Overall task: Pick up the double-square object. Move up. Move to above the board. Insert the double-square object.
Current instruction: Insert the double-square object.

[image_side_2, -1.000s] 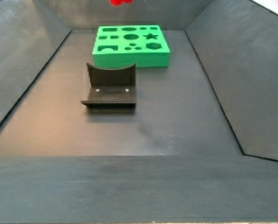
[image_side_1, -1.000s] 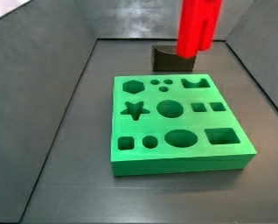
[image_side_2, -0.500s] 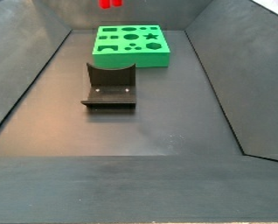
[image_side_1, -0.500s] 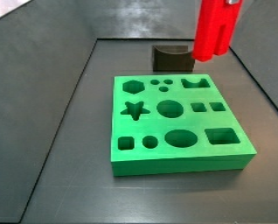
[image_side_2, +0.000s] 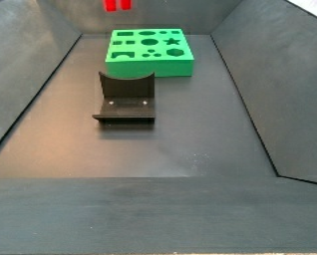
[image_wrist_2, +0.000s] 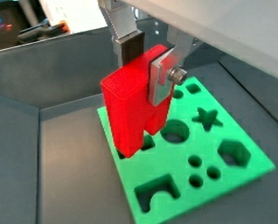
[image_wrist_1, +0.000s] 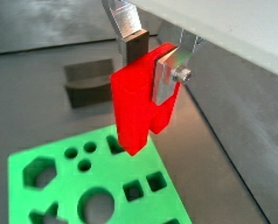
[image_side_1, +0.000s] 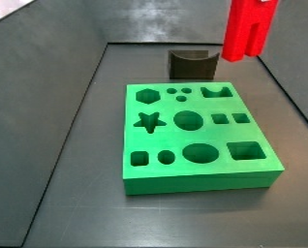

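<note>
My gripper (image_wrist_1: 149, 70) is shut on the red double-square object (image_wrist_1: 135, 109), which hangs upright from the fingers; both also show in a wrist view, the gripper (image_wrist_2: 145, 70) and the object (image_wrist_2: 129, 114). The green board (image_side_1: 202, 181) with its cut-out holes lies on the floor. In both side views only the piece's lower part shows at the top edge (image_side_1: 247, 29) (image_side_2: 118, 5), high above the floor, and the fingers are out of frame. In both wrist views the board (image_wrist_1: 107, 171) (image_wrist_2: 253, 168) lies below the piece's tip.
The dark fixture (image_side_1: 192, 64) stands on the floor just beyond the board's far edge; it shows in a side view (image_side_2: 126, 100) and in a wrist view (image_wrist_1: 89, 79). Grey sloped walls (image_side_1: 46, 58) enclose the floor on all sides.
The red piece has shifted sideways in both side views. Board and fixture have not moved.
</note>
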Tool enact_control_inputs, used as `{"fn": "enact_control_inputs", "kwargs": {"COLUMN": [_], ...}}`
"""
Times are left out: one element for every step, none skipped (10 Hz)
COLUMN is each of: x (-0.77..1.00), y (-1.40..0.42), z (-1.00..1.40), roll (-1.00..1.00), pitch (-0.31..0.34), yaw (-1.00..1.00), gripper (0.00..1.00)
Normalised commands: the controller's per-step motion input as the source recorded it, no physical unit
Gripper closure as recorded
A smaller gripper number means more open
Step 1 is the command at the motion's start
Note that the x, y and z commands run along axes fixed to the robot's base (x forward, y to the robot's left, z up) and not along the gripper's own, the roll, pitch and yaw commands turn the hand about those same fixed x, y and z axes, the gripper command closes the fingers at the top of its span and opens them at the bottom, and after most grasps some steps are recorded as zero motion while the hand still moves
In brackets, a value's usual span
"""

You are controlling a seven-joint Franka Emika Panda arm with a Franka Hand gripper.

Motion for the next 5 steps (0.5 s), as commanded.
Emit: {"fn": "enact_control_inputs", "kwargs": {"x": [0.36, 0.14, 0.08, 0.03, 0.0], "y": [0.0, -0.16, -0.31, -0.42, -0.47], "z": [-0.28, -0.54, -0.57, -0.55, -0.51], "roll": [0.21, 0.27, 0.26, 0.25, 0.25], "pitch": [-0.021, -0.106, -0.06, -0.034, -0.014], "yaw": [-0.72, -0.85, -0.77, -0.69, -0.65], "gripper": [1.0, 1.0, 1.0, 1.0, 1.0]}}
